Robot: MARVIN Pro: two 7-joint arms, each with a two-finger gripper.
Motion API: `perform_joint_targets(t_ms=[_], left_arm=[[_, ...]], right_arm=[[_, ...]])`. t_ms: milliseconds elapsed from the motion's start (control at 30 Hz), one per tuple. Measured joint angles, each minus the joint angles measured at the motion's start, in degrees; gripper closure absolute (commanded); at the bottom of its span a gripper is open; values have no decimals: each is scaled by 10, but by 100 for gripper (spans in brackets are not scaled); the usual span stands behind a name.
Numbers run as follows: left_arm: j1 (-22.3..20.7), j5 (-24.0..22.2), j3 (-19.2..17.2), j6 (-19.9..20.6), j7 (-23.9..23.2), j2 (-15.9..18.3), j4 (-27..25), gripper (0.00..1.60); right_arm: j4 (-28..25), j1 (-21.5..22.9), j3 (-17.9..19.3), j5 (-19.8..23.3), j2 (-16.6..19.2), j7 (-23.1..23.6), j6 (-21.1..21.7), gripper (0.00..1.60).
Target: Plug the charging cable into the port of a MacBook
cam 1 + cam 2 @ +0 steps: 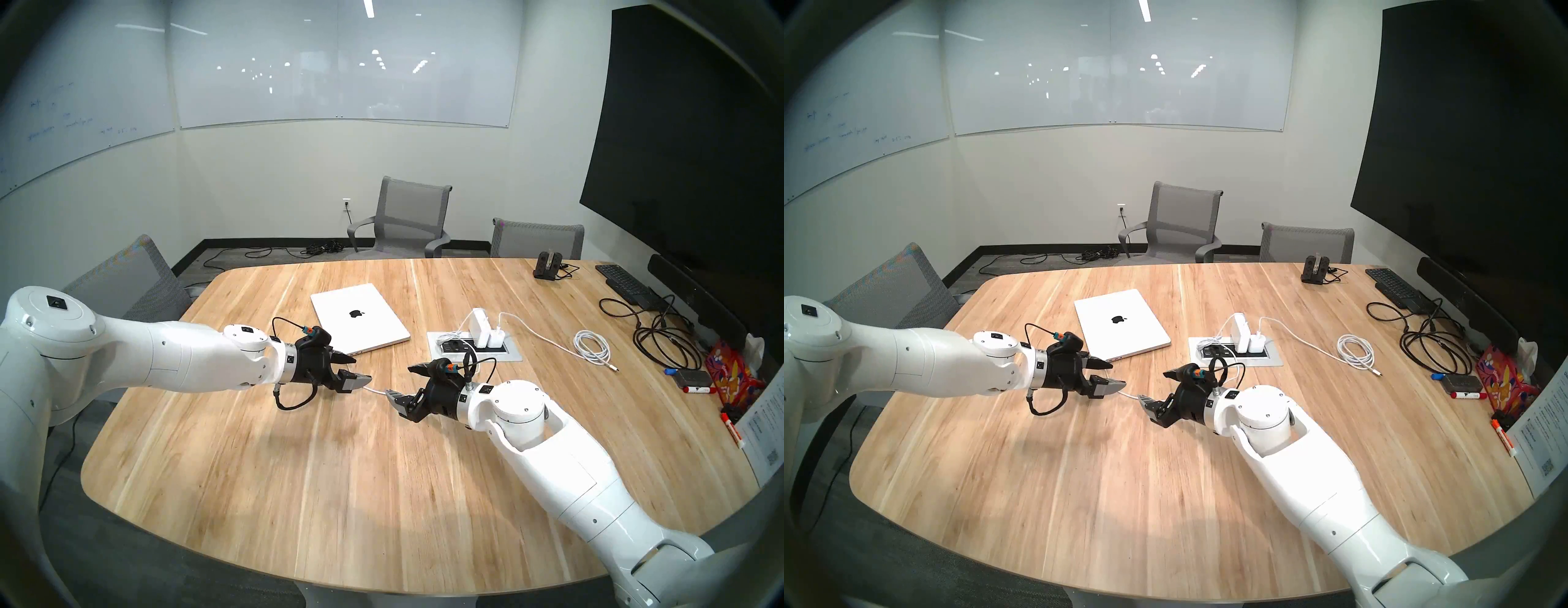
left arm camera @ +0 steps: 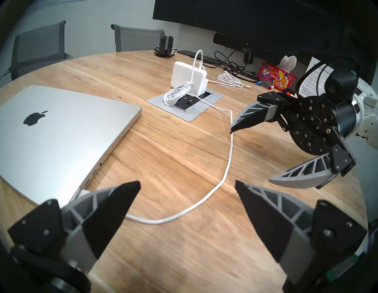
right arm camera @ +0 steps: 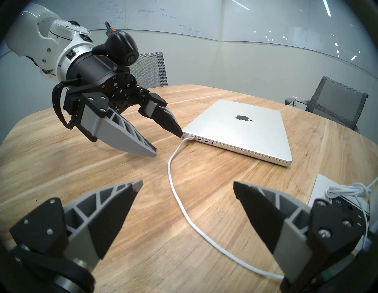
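Left gripper [image 3: 167, 143]: jaws spread wide, empty, hanging low over the table [image 1: 297, 488] just beside the near corner of the MacBook [image 3: 241, 131]; one black fingertip [image 3: 176, 131] right at that corner, next to the plugged connector, contact not clear; the other finger lower, close above the wood, apart from the cord.

Right gripper [image 2: 251, 153]: also spread wide, empty, facing the left one across a short gap, tilted down, with the cord passing under and between its fingers in its own wrist view.

Charging cable [image 3: 180, 196]: thin white cord lying loose on the table, curving from the laptop's side edge round between the two grippers, then off toward the power outlet panel [image 2: 196, 110] set into the tabletop. Connector seated in the port [image 3: 191, 138], endmost slot on the silver side edge, next to the other small slots.

MacBook: closed, flat on the wood, logo up, to the left of the panel.

On the panel: white power adapter [image 2: 188, 78] standing upright, a bundle of white cord wound beside it.

Farther right: a separate coiled white cord [image 1: 592, 346], black cables [image 1: 662, 339], black keyboard [image 1: 623, 282], tissue box [image 2: 276, 76], markers [image 1: 698, 388].
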Motion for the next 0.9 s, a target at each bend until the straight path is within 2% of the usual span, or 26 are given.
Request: perform_joint_targets(t_ms=[900], left_arm=[[12, -9, -4, 7, -22, -26, 38, 0]], right_arm=[[0, 0, 0, 0, 0, 0, 0, 0]])
